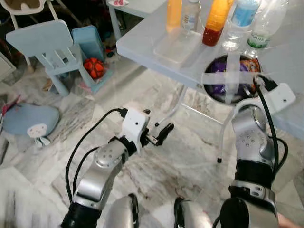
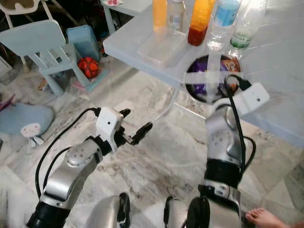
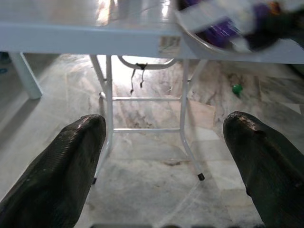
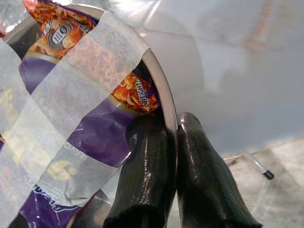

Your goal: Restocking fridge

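So, head views: right gripper (image 4: 173,142) is up at the table (image 1: 156,33) edge, on the metal bowl (image 2: 190,83) that holds a purple snack bag (image 1: 216,76) under crossed strips of clear tape (image 1: 232,76). Further back on the table stand the bottles: two orange drinks (image 1: 213,21), a blue-label water (image 2: 223,14), a green-label one (image 1: 259,28), plus a clear plastic tray (image 2: 161,47). Left gripper (image 1: 159,135) is held at about table height over the marble floor (image 1: 190,156), holding nothing.

Left wrist view: fingers (image 3: 66,166) spread wide, pointing under the table at its white legs (image 3: 109,95).

Right wrist view: fingers pinched narrow on the bowl's rim, one inside against the bag, one outside.

Progress, my read: early. Everything is on the table, nothing lifted, no fridge visible. Left to do: lift bowl, carry, stock, then the bottles.
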Robot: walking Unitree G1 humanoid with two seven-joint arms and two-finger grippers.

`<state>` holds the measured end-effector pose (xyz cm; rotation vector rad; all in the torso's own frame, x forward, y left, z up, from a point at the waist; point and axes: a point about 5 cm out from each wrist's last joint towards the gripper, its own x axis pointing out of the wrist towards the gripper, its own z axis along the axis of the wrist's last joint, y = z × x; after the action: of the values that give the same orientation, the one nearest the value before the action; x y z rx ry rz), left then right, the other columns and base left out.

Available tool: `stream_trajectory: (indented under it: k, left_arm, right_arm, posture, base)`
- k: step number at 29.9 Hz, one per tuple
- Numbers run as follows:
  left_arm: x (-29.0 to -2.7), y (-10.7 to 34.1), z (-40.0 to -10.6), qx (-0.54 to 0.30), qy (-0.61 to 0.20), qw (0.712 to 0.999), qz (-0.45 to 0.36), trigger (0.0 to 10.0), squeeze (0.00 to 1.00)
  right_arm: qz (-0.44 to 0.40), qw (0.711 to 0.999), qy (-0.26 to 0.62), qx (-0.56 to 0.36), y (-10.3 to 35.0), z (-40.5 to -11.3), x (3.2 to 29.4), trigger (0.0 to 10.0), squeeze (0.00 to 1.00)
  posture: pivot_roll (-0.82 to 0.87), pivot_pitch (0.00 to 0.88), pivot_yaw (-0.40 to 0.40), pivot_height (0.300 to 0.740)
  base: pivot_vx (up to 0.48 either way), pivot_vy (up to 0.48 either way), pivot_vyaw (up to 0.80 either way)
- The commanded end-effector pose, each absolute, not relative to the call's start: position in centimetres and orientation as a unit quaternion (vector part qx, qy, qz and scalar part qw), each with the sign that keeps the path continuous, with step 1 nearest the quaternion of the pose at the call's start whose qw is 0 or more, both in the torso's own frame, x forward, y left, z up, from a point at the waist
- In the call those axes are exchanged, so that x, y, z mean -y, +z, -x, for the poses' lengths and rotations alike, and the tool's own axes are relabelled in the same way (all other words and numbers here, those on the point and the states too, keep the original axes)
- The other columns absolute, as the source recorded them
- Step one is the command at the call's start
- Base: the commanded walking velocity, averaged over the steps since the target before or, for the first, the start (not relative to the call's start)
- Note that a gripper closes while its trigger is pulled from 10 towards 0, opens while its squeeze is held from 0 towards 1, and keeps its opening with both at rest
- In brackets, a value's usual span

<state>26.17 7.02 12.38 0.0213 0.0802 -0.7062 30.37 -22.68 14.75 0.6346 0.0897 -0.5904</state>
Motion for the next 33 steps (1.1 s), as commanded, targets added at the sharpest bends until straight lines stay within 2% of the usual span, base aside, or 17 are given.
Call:
stream_trajectory:
  k: [1,4,6,9,11,12,13,15,19,24,33]
  left_arm:
    - [-7.7,11.8,-26.3,-0.050,-0.330,0.942,-0.008,10.0,0.00]
    - [-7.8,11.8,-26.4,-0.051,-0.321,0.946,-0.009,10.0,0.00]
    - [-8.1,11.8,-27.0,-0.046,-0.292,0.955,-0.006,10.0,0.00]
    - [-8.7,11.7,-27.6,-0.040,-0.253,0.966,-0.021,10.0,0.00]
    - [-10.1,11.3,-28.3,-0.041,-0.189,0.981,-0.017,10.0,0.00]
    - [-11.3,11.1,-28.7,-0.036,-0.134,0.990,-0.019,10.0,0.00]
    - [-11.7,11.0,-28.8,-0.035,-0.121,0.992,-0.019,10.0,0.00]
    - [-12.4,10.9,-28.9,-0.038,-0.092,0.995,-0.005,10.0,0.00]
    - [-14.7,10.8,-29.4,-0.033,-0.027,0.999,-0.025,10.0,0.00]
    - [-17.0,10.4,-29.1,-0.033,0.028,0.998,-0.037,10.0,0.00]
    - [-18.4,9.0,-27.7,-0.051,0.064,0.995,-0.065,10.0,0.00]
  right_arm:
    - [-0.301,0.904,-0.293,-0.082,12.8,-29.0,22.9,0.0,0.00]
    - [-0.297,0.911,-0.274,-0.080,12.7,-28.5,22.6,0.0,0.00]
    - [-0.303,0.926,-0.215,-0.070,12.9,-28.0,21.3,0.0,0.00]
    - [-0.294,0.938,-0.172,-0.066,12.9,-28.0,20.4,0.0,0.00]
    - [-0.274,0.952,-0.129,-0.052,13.3,-27.8,19.4,0.0,0.00]
    - [-0.262,0.958,-0.103,-0.048,13.5,-27.8,18.7,3.9,0.00]
    - [-0.259,0.960,-0.097,-0.048,13.5,-27.8,18.5,3.9,0.00]
    - [-0.225,0.970,-0.081,-0.040,13.7,-27.7,18.1,10.0,0.00]
    - [-0.187,0.981,-0.052,-0.015,14.3,-27.9,17.4,10.0,0.00]
    - [-0.185,0.982,-0.045,-0.010,14.2,-27.7,17.3,10.0,0.00]
    - [-0.149,0.989,0.004,-0.001,14.3,-28.3,16.0,10.0,0.00]
  posture:
    - [0.03,0.139,0.080,0.740]
    - [0.03,0.137,0.081,0.740]
    - [0.02,0.124,0.080,0.740]
    - [0.01,0.119,0.077,0.740]
    - [0.01,0.097,0.080,0.740]
    - [0.01,0.092,0.080,0.740]
    - [0.01,0.092,0.080,0.740]
    - [0.00,0.071,0.081,0.740]
    - [0.00,0.045,0.083,0.740]
    - [0.01,0.006,0.071,0.740]
    - [0.02,0.000,0.067,0.740]
  base:
    - [0.000,0.000,0.00]
    - [0.000,0.000,0.00]
    - [0.000,0.000,0.00]
    - [0.000,0.000,0.00]
    - [0.000,0.000,0.00]
    - [0.000,0.000,0.00]
    - [0.000,0.000,0.00]
    - [0.000,0.000,0.00]
    - [0.000,0.000,0.60]
    - [0.000,0.000,0.80]
    - [0.000,0.000,0.80]
